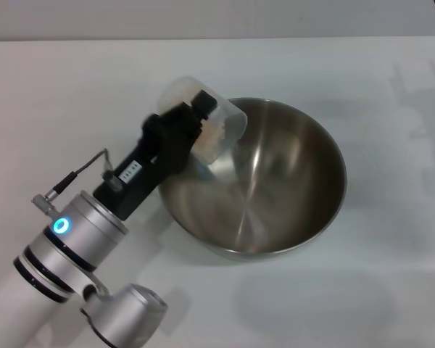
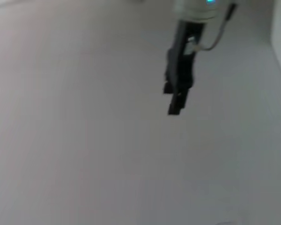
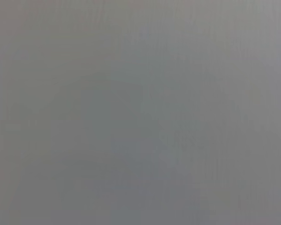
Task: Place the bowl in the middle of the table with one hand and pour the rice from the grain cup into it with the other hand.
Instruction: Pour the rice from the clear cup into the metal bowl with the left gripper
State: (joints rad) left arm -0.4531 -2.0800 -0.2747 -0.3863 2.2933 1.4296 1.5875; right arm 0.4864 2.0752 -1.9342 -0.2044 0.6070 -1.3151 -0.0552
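**Cup tipped at the bowl's rim**

The left gripper (image 1: 197,116) clasps the grain cup (image 1: 203,119), tilted mouth-down over the bowl's (image 1: 275,181) far-left rim (rice (image 1: 216,129) barely visible inside). The bowl sits mid-table (image 1: 72,87). The right gripper is visible in the left wrist view.

The place looked like a robot test bench in a lab rather than a home kitchen. A plain white table (image 1: 362,290) filled nearly the whole head view, unmarked, with a pale bare wall just beyond its far edge. On the table stood only a steel bowl (image 1: 275,181), and at the bowl's left rim a silver arm (image 1: 72,239) with a lit ring reached in.
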